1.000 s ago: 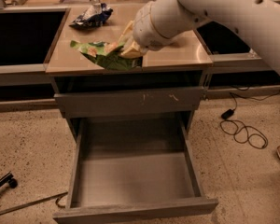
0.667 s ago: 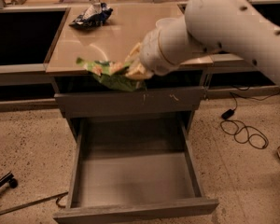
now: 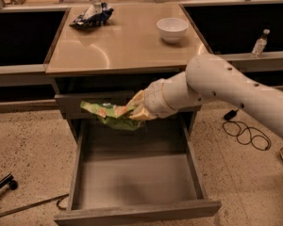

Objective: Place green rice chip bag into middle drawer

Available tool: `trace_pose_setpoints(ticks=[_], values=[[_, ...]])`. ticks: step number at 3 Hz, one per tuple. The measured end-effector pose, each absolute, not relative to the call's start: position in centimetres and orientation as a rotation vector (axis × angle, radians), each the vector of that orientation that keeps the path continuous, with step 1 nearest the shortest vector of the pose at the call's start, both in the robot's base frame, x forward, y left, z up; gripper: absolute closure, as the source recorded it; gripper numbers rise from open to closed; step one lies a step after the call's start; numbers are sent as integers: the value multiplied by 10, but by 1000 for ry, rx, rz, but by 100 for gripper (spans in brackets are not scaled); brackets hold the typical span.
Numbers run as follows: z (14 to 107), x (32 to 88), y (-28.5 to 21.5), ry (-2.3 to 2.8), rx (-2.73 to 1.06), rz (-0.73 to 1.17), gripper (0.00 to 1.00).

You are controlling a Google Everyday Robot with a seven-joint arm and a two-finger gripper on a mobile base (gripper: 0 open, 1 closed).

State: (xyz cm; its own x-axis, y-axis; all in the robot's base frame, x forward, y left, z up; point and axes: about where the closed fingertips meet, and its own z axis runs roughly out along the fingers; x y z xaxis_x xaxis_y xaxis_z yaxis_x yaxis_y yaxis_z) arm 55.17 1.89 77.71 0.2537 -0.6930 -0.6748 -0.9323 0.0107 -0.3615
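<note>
Since the earlier frames the arm has swung down off the countertop (image 3: 122, 48), bringing the green rice chip bag (image 3: 107, 115) from tabletop height to just in front of the upper drawer front (image 3: 70, 105). The gripper (image 3: 132, 111) is clenched on the bag's right end, holding it in the air above the rear part of the open middle drawer (image 3: 77, 171). A white bowl (image 3: 172, 29) and a dark blue snack bag (image 3: 91, 17) sit well apart on the countertop.
</note>
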Motion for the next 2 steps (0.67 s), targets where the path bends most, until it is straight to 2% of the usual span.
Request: trace_pose_setpoints(ticks=[1, 2], values=[[719, 539, 21, 1472, -1755, 530, 100], [719, 539, 21, 1472, -1755, 530, 100]])
